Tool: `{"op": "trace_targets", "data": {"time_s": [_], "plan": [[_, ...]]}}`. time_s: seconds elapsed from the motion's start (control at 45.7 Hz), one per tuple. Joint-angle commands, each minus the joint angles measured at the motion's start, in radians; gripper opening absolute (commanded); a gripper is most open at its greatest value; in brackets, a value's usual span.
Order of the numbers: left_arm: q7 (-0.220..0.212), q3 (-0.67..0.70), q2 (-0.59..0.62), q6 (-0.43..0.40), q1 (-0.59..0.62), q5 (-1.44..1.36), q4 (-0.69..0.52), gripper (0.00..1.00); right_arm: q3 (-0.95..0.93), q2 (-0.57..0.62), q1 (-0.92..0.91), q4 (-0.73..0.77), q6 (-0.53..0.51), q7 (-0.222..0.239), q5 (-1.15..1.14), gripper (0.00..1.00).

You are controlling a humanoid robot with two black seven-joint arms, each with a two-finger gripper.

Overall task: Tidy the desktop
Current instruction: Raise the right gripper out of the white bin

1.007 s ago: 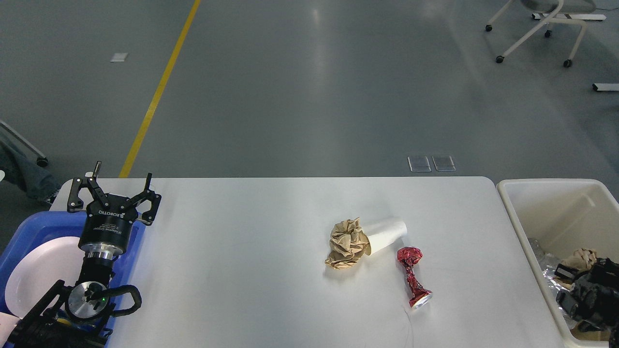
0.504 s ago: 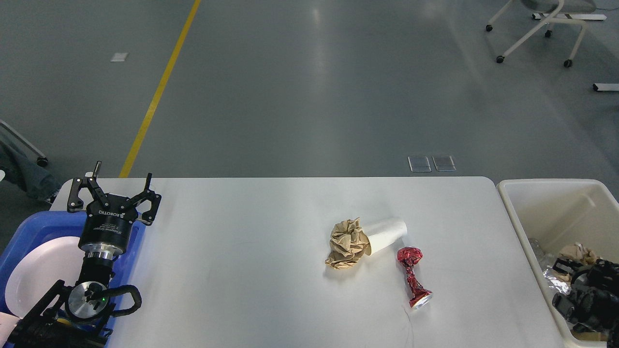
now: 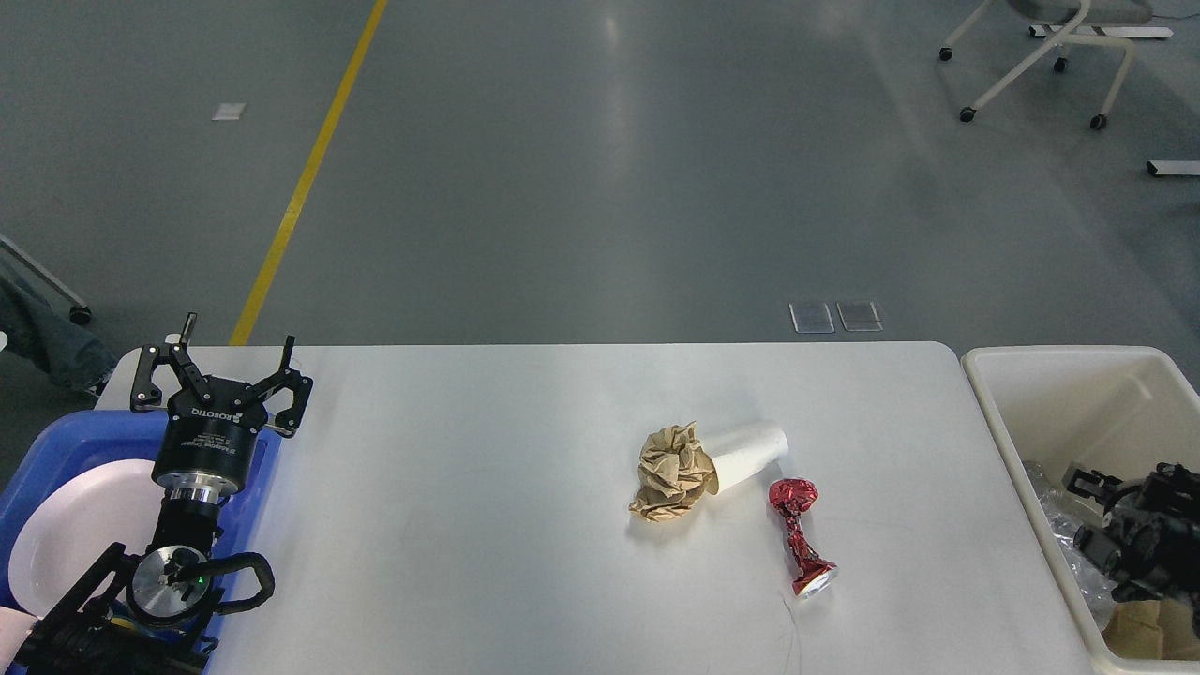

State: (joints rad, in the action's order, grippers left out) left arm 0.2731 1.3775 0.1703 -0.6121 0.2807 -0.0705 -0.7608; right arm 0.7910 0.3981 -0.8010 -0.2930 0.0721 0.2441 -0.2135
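The left claw stood with its fingers spread wide apart and nothing between them, raised over the far corner of the blue tray at the left end of the desk. Its black body bore the white word ROBOTIQ, seen upside down. A white plate lay in the tray under the arm. The right claw hung inside the cream bin just beside the desk's right end; it was dark and small, so whether it was apart or together could not be told. Clear plastic wrap and brown cardboard lay in the bin. Mid-desk, crumpled brown paper touched a tipped white paper cup, with a crushed red can just beside them
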Motion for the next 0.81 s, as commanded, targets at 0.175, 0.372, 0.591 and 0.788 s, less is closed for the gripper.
{"op": "trace_targets", "data": {"time_s": [0.175,0.372,0.591,0.788], "plan": [[0.000,0.000,0.000,0.000,0.000,0.000,0.000,0.96,0.080,0.107,-0.470,-0.339,-0.415,0.006,-0.046,1.00],[0.000,0.000,0.000,0.000,0.000,0.000,0.000,0.96,0.165,0.090,-0.846,-0.549,-0.695,0.007,-0.040,1.00],[0.000,0.000,0.000,0.000,0.000,0.000,0.000,0.96,0.298,-0.044,-1.208,-0.784,-0.906,0.007,-0.032,1.00],[0.000,0.000,0.000,0.000,0.000,0.000,0.000,0.96,0.320,-0.082,-1.493,-1.061,-0.980,0.009,0.157,1.00]]}}
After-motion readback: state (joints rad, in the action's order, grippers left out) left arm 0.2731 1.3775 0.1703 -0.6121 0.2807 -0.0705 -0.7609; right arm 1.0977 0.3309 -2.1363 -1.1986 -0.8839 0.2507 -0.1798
